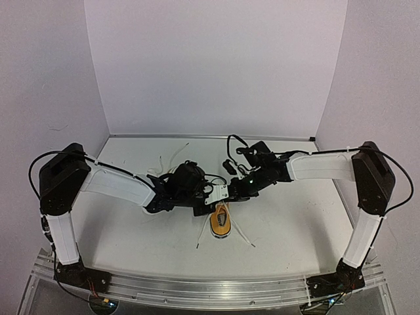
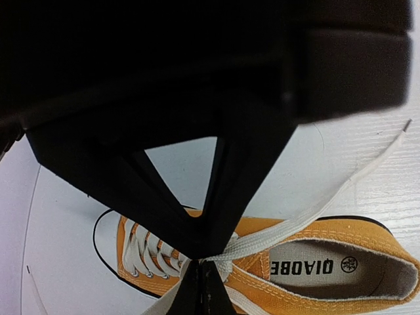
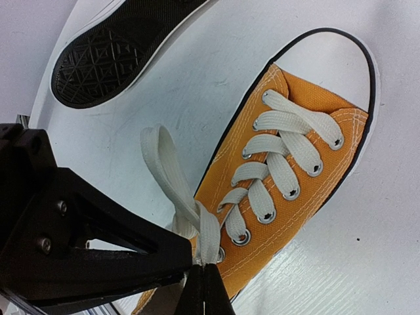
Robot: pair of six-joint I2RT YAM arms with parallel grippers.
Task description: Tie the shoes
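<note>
**Double pinch at the orange sneaker (image 3: 289, 164)**

The left end effector (image 2: 205, 257) is closed on a white lace (image 2: 308, 213) at the shoe's throat. The right end effector (image 3: 201, 266) grips a lace loop (image 3: 161, 164). The shoe sits upright mid-worktop (image 3: 367, 262). The black-soled sneaker (image 3: 111, 52) lies nearby, sole showing.

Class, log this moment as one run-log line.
left tool: shut on lace | right tool: shut on lace loop | orange shoe: upright | black-soled shoe: sole showing
</note>
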